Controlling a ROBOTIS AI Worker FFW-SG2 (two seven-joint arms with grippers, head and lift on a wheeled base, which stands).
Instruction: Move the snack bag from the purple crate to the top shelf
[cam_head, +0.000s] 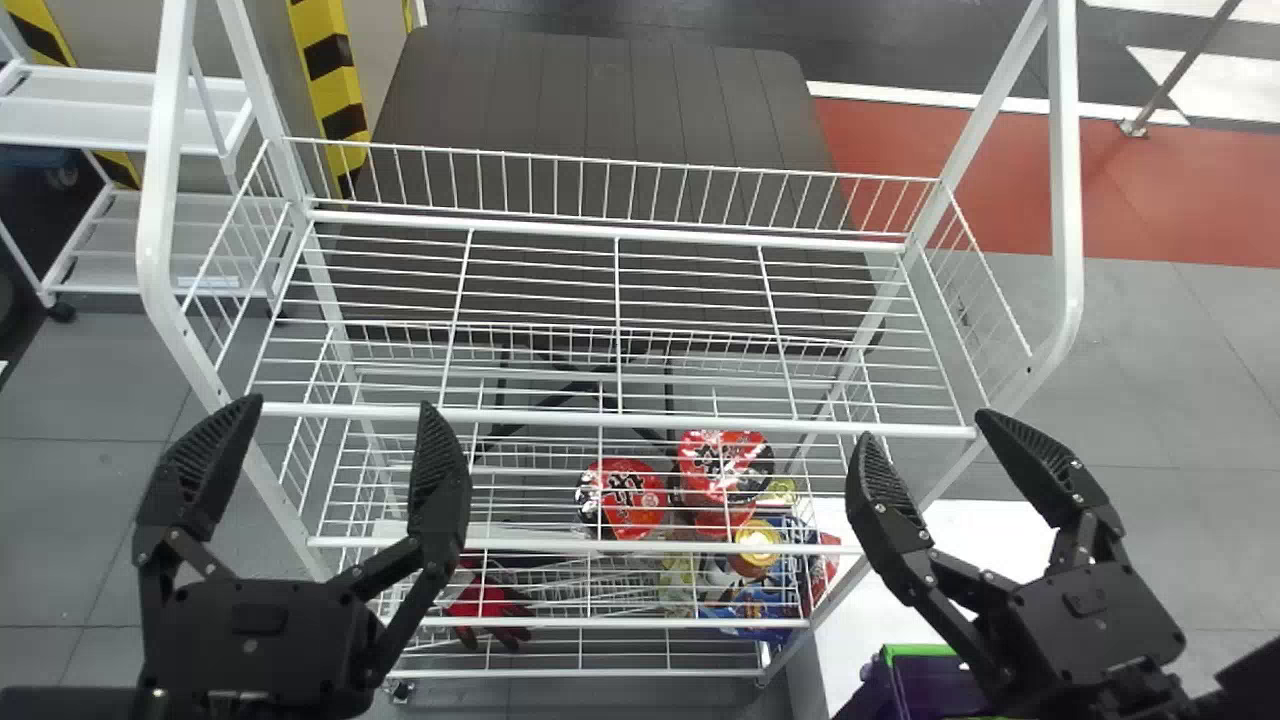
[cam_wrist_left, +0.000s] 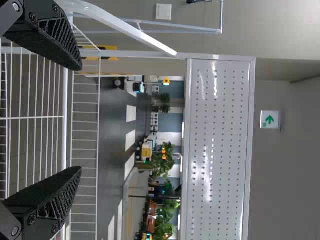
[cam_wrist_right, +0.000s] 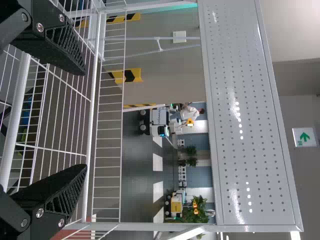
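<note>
Both grippers wide open at the rack's top shelf

Where the snack bag lies cannot be told. The purple crate, edged in green, sits on the white table, near its left edge and partly hidden by the right arm. The right gripper is at the front right corner of the white wire top shelf, its jaws spread wide with nothing between them. The left gripper is at the front left corner, its jaws equally wide and holding nothing. Beneath the top shelf, toward the rack's right side, red round tubs show through the wires, with blue packets lower down.
</note>
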